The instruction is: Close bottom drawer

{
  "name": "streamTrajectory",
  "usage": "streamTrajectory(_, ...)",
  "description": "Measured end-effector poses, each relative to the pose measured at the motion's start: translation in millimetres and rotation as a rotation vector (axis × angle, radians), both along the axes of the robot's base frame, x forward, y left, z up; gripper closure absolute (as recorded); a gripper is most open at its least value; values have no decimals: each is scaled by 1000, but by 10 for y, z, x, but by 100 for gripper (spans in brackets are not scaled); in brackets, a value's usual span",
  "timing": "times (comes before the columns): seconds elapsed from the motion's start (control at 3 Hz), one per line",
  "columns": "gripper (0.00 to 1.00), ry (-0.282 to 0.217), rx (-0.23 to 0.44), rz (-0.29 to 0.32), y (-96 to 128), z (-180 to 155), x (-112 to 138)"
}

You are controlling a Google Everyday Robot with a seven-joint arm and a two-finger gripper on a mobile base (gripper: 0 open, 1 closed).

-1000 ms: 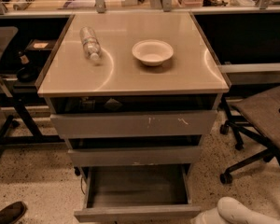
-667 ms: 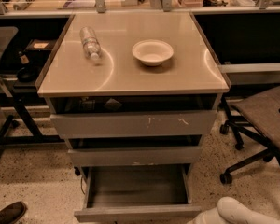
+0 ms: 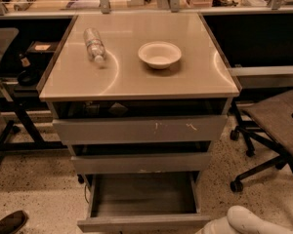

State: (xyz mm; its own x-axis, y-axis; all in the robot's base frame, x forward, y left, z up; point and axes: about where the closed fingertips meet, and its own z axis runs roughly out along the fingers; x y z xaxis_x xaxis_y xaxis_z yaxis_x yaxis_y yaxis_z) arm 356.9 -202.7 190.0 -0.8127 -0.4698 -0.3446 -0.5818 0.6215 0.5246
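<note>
Dim, warm amber light falls from above. The cabinet top (image 3: 136, 82) carries pale curved glare streaks at eleven and two o'clock, and the bowl (image 3: 159, 54) casts a soft shadow toward five o'clock. The bottom drawer (image 3: 141, 196) lies in shade. The gripper (image 3: 244, 221), at five o'clock on the frame's edge, glows palest.

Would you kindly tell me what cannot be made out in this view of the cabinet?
Gripper: camera view, bottom right beside the bottom drawer; the lower edge cuts most of it off.
Bottom drawer front: camera view, its lower part cut by the same edge.
Top drawer contents: camera view, shadowed under the tabletop.
Bottle label: camera view, too small to read.
</note>
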Motion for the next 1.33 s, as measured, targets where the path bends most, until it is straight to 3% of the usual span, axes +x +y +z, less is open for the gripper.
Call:
streamTrajectory(0.33,100,-66,4,35,106,89,111)
streamTrajectory(0.67,100,-120,11,67,209,143,242)
streamTrajectory(1.33,100,-172,18,116,372,69,489)
